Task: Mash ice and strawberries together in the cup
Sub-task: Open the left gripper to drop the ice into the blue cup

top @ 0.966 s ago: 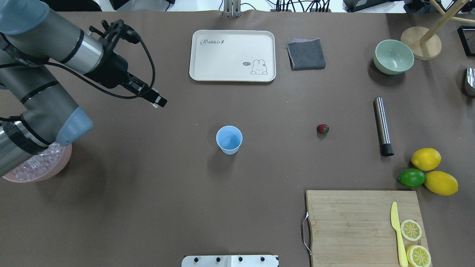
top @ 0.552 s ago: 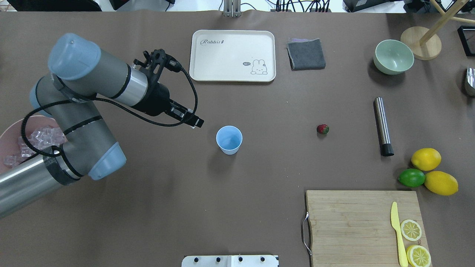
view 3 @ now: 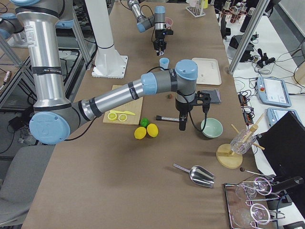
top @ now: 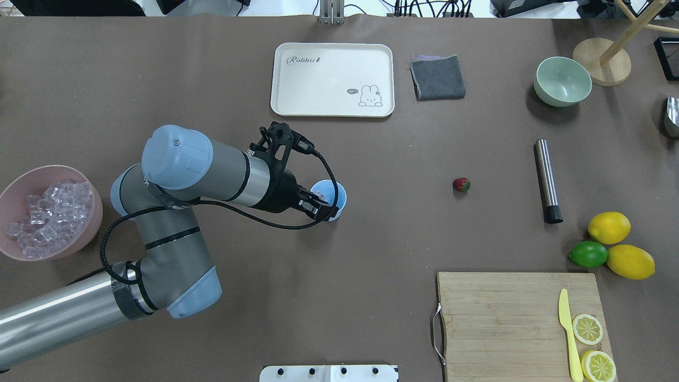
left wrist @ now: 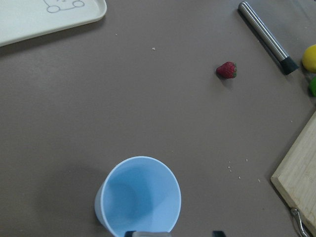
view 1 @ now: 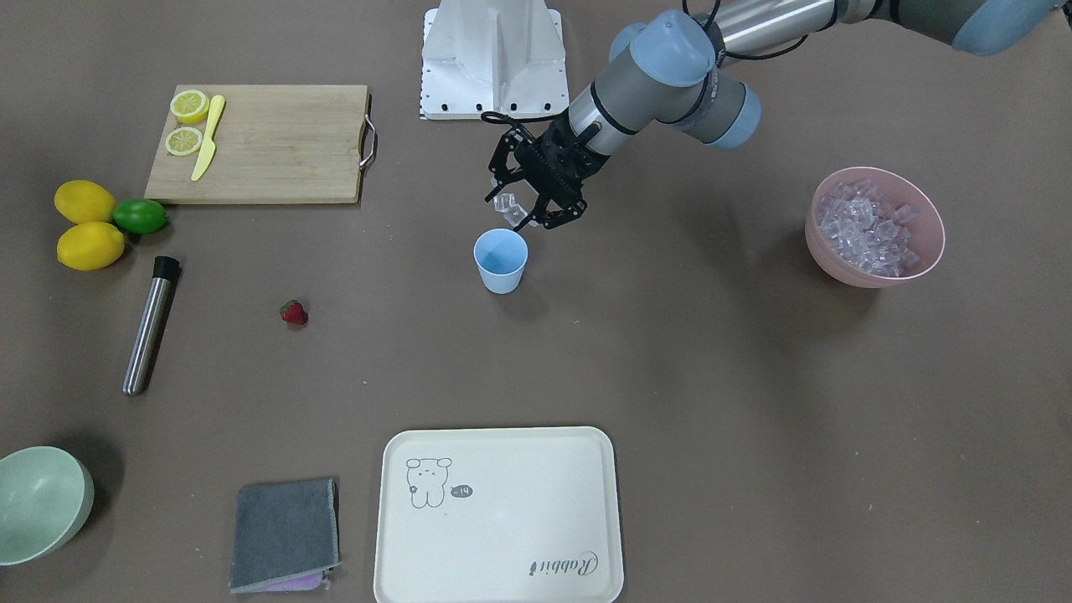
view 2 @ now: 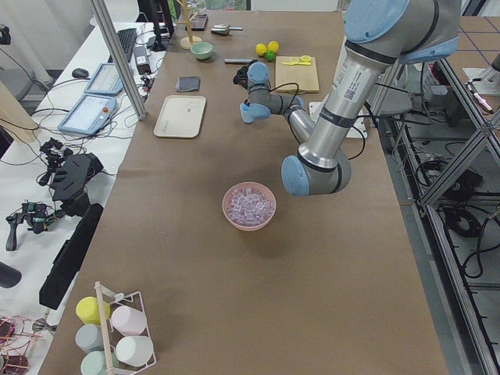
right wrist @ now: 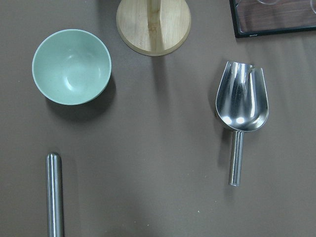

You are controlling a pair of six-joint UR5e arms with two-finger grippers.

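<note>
— Item one, the surface?
— Brown-covered table [top: 371, 254], seen from overhead, robot at the near edge.
— The cup?
— Pale blue cup [view 1: 501, 260], upright, mid-table, its inside bare as the left wrist camera shows it.
— Left gripper?
— Left gripper [view 1: 532, 216], hanging just above the cup's rim on the robot's side, its jaws narrowed onto clear ice [view 1: 506, 203] pinched between them.
— Other ice?
— A heap of cubes in the pink bowl [top: 79, 246], far left, well apart from the cup.
— The strawberry?
— One red strawberry [top: 461, 184], lying on the table right of the cup, apart from it, nothing touching it.
— Beyond that?
— Steel rod with a black end [top: 546, 180], further right, lying flat.
— Right gripper?
— Right gripper [view 3: 182, 125], pointing down over the table's right end; it is fully open.
</note>
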